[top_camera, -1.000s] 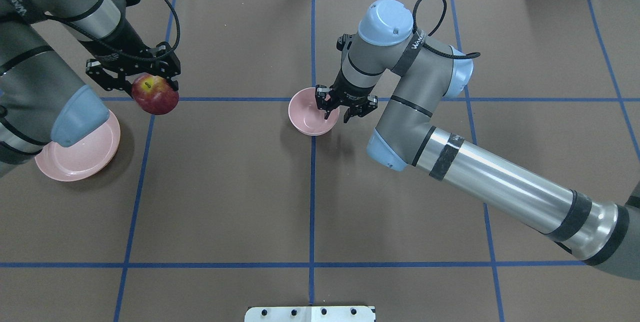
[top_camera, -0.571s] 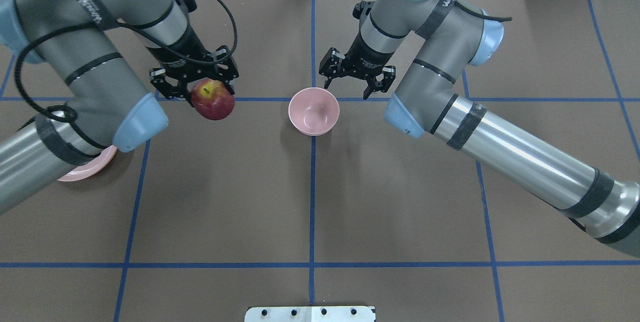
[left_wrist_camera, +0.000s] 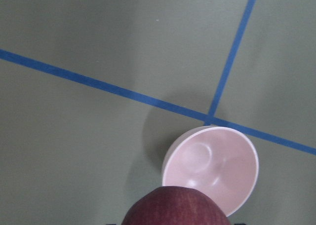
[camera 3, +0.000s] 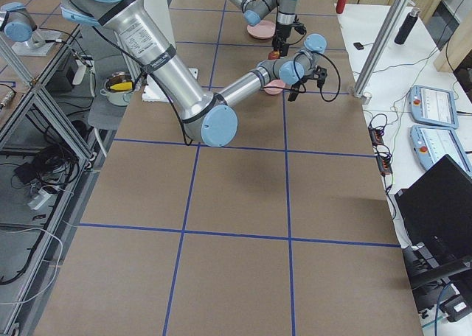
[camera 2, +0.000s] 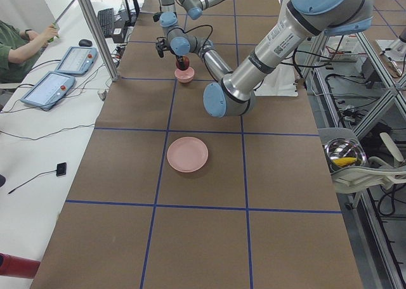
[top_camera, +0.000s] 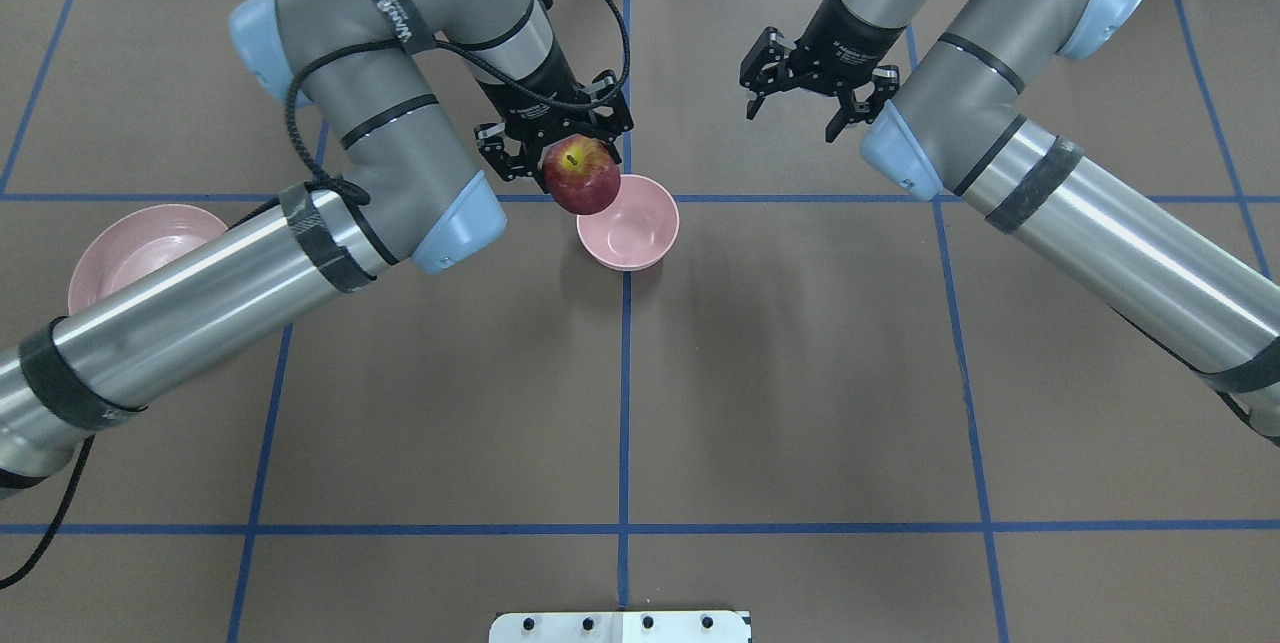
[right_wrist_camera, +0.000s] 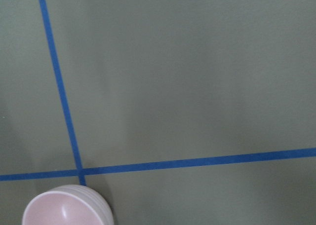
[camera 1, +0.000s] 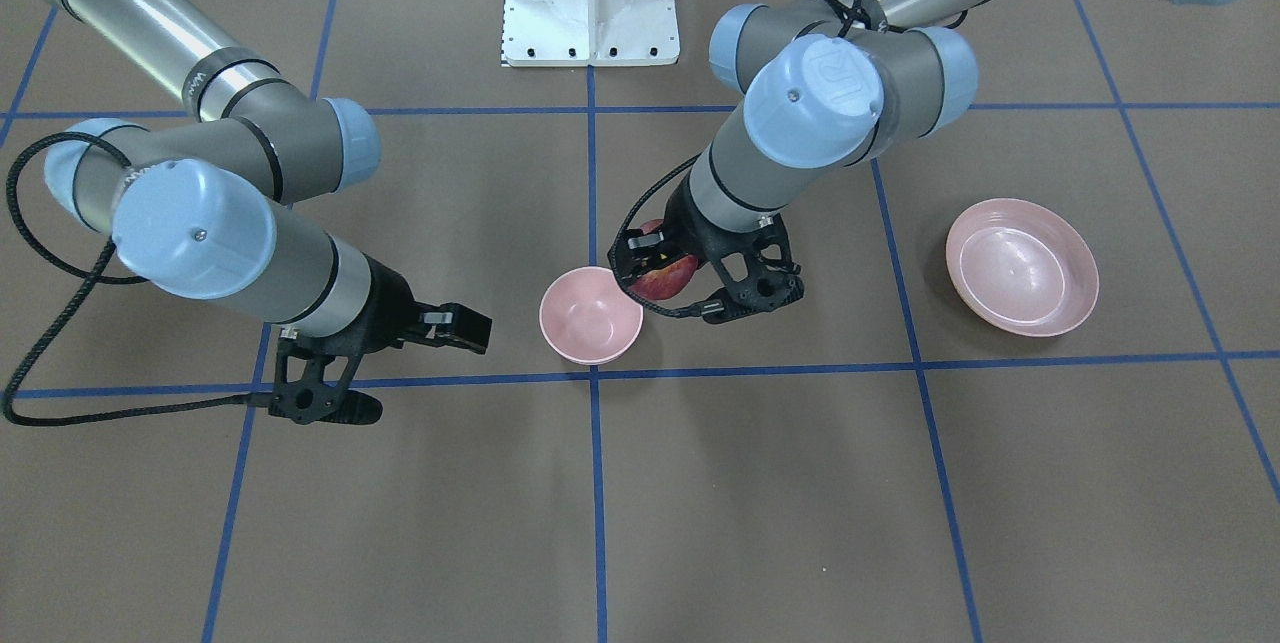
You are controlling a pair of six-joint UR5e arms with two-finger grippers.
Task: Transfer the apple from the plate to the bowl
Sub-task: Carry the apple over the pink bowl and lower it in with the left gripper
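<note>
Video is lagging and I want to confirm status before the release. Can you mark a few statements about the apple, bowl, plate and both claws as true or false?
1. The apple lies inside the bowl. False: it is held in the air near the bowl's rim, and the bowl is empty.
2. The plate has nothing on it. True.
3. The right claw grips the bowl's rim. False: it is open, apart from the bowl, and holds nothing.
4. The left claw is shut on the apple. True.
</note>
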